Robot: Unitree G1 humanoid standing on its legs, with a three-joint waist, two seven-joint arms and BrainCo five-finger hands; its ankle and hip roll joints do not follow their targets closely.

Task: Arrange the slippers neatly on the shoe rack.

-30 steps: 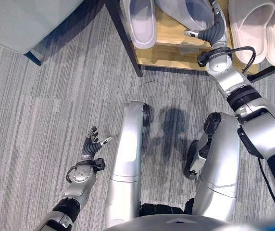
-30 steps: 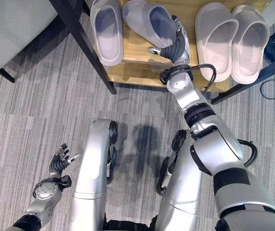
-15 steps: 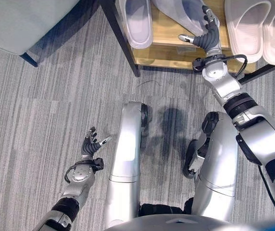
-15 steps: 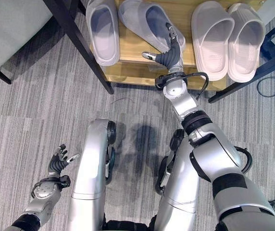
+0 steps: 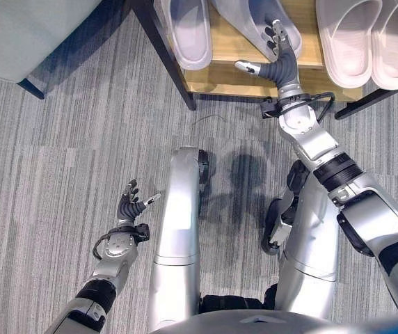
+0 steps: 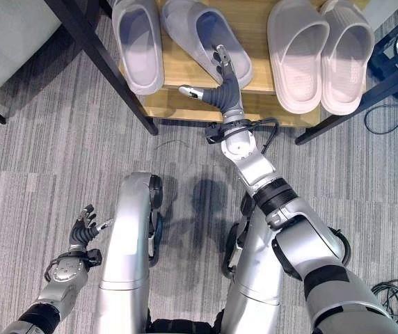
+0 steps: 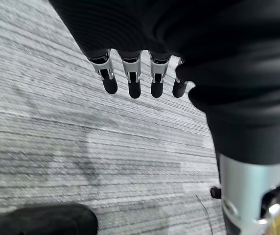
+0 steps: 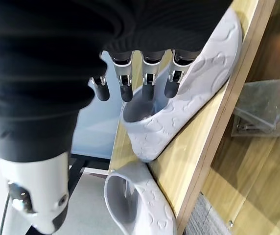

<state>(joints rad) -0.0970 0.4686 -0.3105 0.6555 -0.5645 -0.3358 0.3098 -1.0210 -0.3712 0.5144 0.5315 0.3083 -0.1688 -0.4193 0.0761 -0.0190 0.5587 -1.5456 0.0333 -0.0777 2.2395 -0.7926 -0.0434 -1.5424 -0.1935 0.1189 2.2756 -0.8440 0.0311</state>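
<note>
The wooden shoe rack (image 6: 185, 108) holds two grey slippers. One (image 6: 138, 43) lies straight at the left. The other (image 6: 200, 31) lies slanted beside it, and also shows in the right wrist view (image 8: 189, 105). A pale pink pair (image 6: 319, 52) lies side by side at the right. My right hand (image 6: 225, 92) is open at the slanted slipper's near end, its straight fingers (image 8: 129, 84) reaching over the heel and the thumb spread out to the left. My left hand (image 5: 131, 205) hangs open low over the carpet.
A grey upholstered seat (image 5: 25, 31) stands to the left of the rack's black leg (image 5: 163, 59). Loose cables (image 6: 392, 115) lie on the carpet to the right. A clear bag of small hardware (image 8: 265, 110) sits on a lower board under the shelf.
The whole view has shifted. My right hand has moved left across the slanted slipper's near end and sits nearer the shelf's front edge. The left hand stays where it was.
</note>
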